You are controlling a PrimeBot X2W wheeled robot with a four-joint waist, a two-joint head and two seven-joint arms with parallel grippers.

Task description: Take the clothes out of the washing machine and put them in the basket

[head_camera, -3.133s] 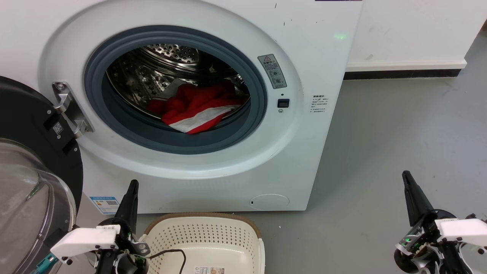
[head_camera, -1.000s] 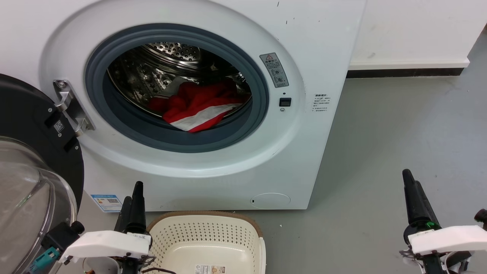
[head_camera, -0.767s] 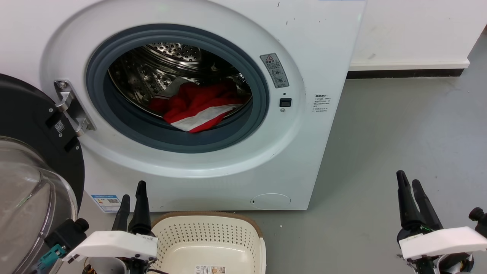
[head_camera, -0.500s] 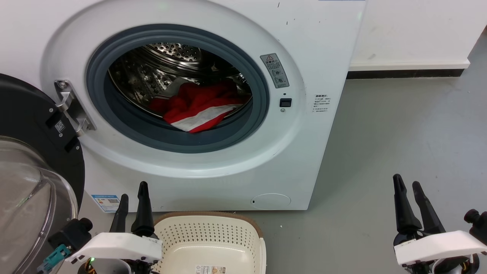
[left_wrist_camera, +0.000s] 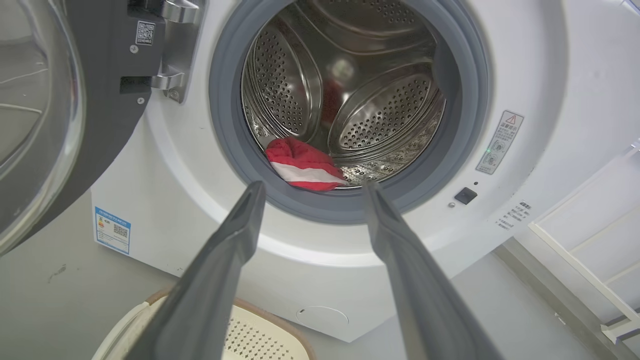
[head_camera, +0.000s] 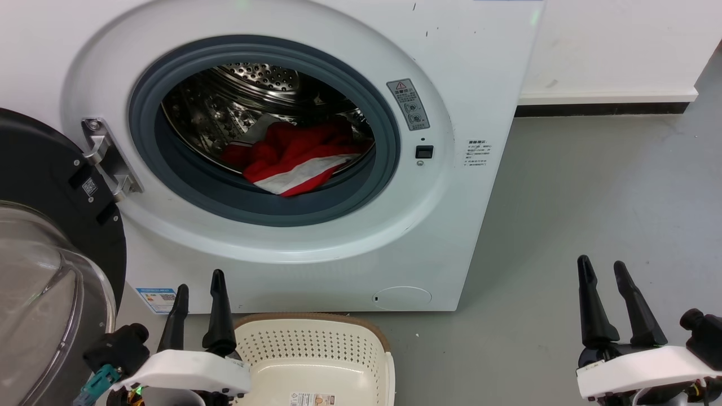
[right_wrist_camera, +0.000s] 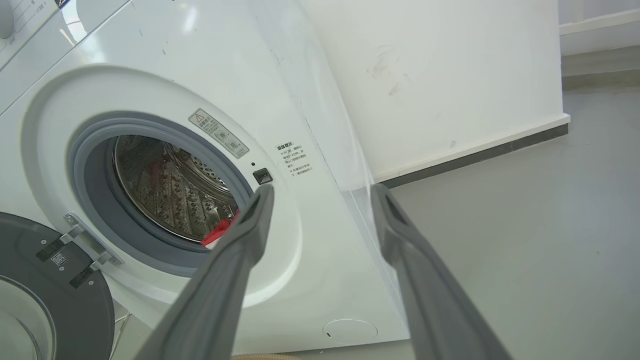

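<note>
Two open, empty tools point toward the washing machine (head_camera: 316, 248). The left tool (head_camera: 199, 281) sits below its porthole, the right tool (head_camera: 601, 261) beyond its right corner.

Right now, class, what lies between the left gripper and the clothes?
In the head view, the white front of the machine and its grey rim lie between the open left gripper and the clothes.

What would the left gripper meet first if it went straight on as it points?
Probably the grey seal of the washing machine, at its lower edge, or the clothes just behind; depth is unclear.
</note>
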